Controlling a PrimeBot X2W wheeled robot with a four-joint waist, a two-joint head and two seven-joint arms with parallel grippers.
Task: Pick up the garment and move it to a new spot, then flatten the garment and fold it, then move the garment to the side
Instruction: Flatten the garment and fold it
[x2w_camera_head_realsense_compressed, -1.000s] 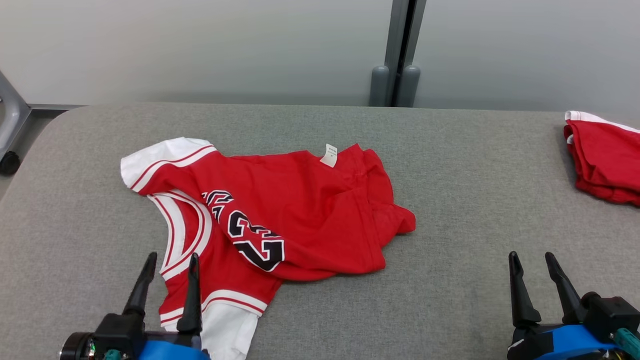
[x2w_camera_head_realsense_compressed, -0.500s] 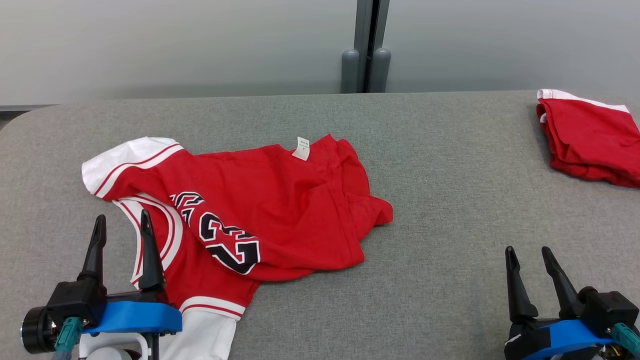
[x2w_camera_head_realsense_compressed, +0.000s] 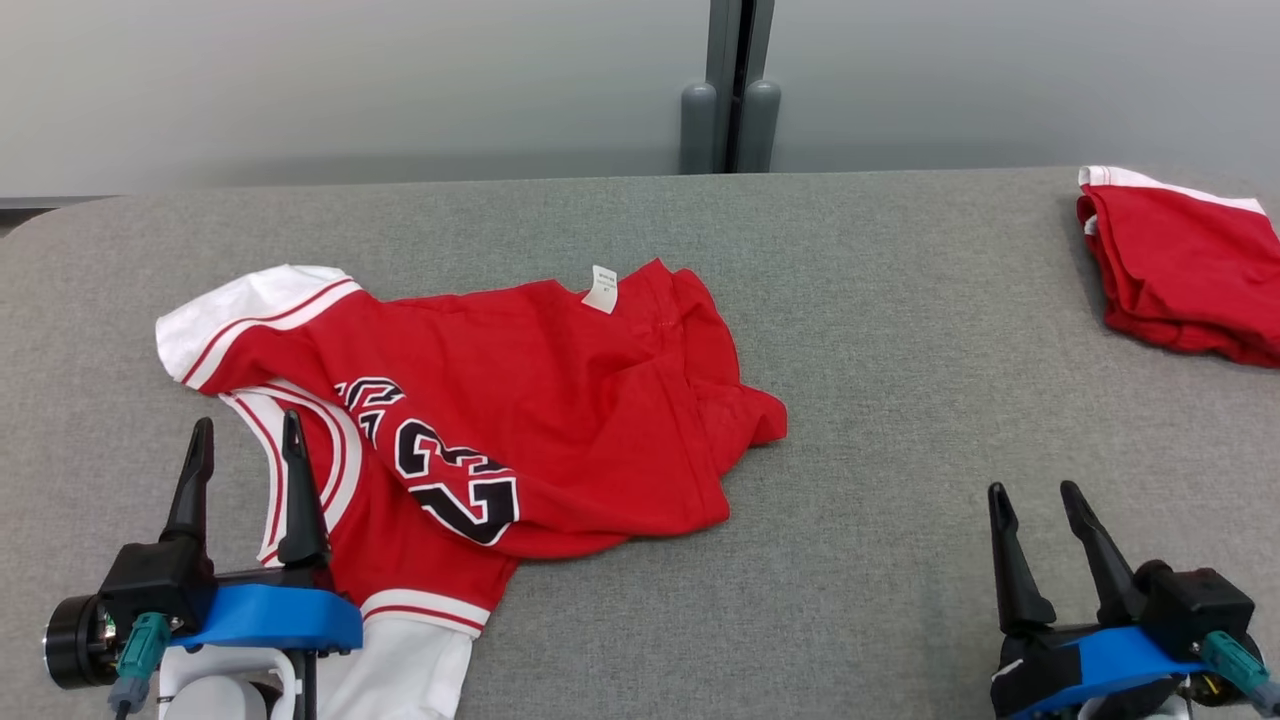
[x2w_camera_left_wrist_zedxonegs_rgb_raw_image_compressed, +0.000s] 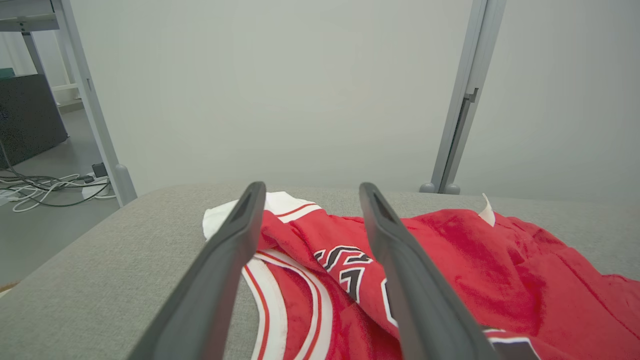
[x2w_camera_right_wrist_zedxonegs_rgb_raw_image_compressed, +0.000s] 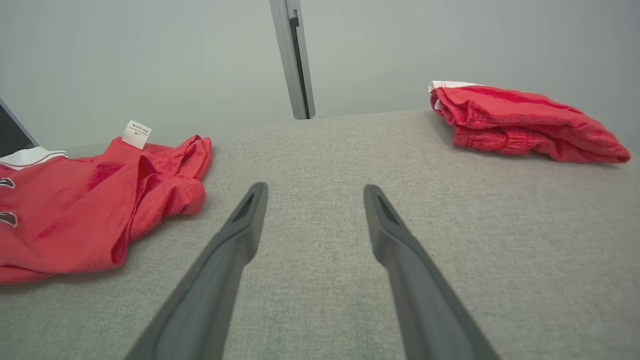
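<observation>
The garment (x2w_camera_head_realsense_compressed: 560, 400) is a red jersey with white trim and a black number, lying rumpled on the grey table (x2w_camera_head_realsense_compressed: 900, 330) left of centre. It also fills the lower right of the left wrist view as the garment (x2w_camera_left_wrist_zedxonegs_rgb_raw_image_compressed: 450, 260), and the garment (x2w_camera_right_wrist_zedxonegs_rgb_raw_image_compressed: 75, 215) lies at the left of the right wrist view. My left gripper (x2w_camera_head_realsense_compressed: 247, 428) hovers open over the jersey's near-left edge by the white armhole trim, nothing between its fingers. My right gripper (x2w_camera_head_realsense_compressed: 1032, 492) stands open over bare table at the near right, well clear of the jersey.
A second red garment, folded (x2w_camera_head_realsense_compressed: 1180, 270), lies at the table's far right edge and shows in the right wrist view as the folded garment (x2w_camera_right_wrist_zedxonegs_rgb_raw_image_compressed: 520, 125). A grey wall with a post (x2w_camera_head_realsense_compressed: 730, 90) runs behind the table. Cables (x2w_camera_left_wrist_zedxonegs_rgb_raw_image_compressed: 45, 185) lie on the floor off the left end.
The head camera has swung, shifting the whole picture left and slightly up. The left gripper sits farther left against the jersey, over its armhole trim. Both grippers stay open.
</observation>
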